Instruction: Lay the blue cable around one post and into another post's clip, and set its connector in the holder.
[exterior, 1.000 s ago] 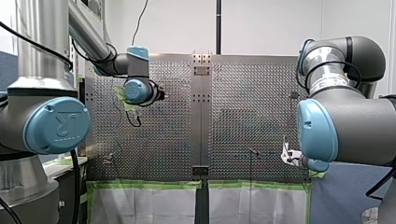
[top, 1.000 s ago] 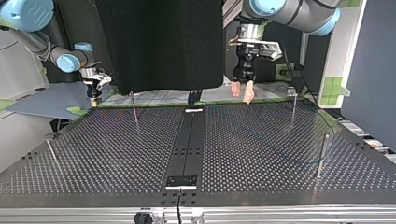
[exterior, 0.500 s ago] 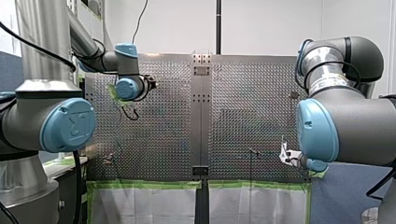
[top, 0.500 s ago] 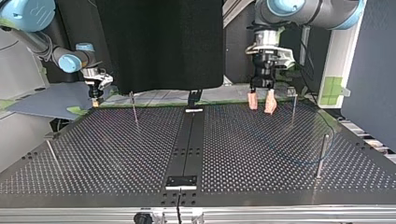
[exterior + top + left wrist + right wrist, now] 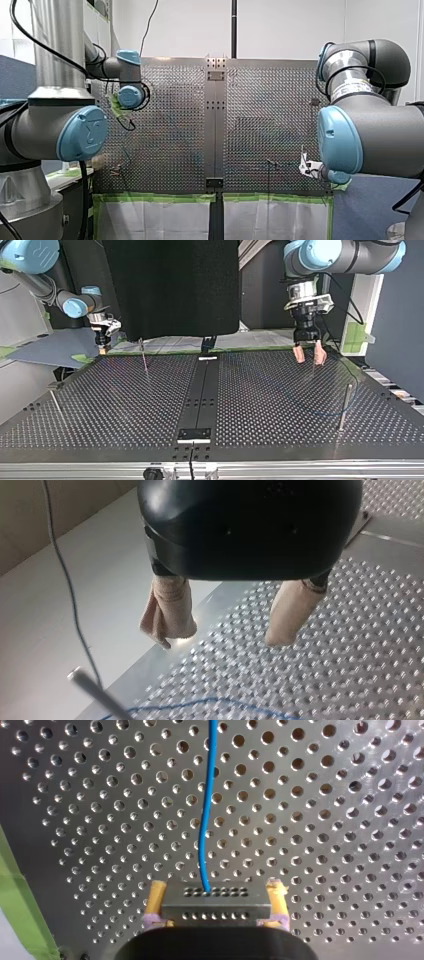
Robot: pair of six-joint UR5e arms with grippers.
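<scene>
Right fingers (image 5: 156, 896), yellow pads, pinch the grey connector (image 5: 216, 904); blue cable (image 5: 205, 820) runs straight ahead from it over the perforated surface (image 5: 325, 845). Left fingers (image 5: 170, 611), beige pads, spread w/ nothing between, hover over surface edge; thin post (image 5: 95, 692) and a cable stretch lie ahead of them.

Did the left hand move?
Yes. In the top view my left hand slid to the right, farther from the black centre strip.
</scene>
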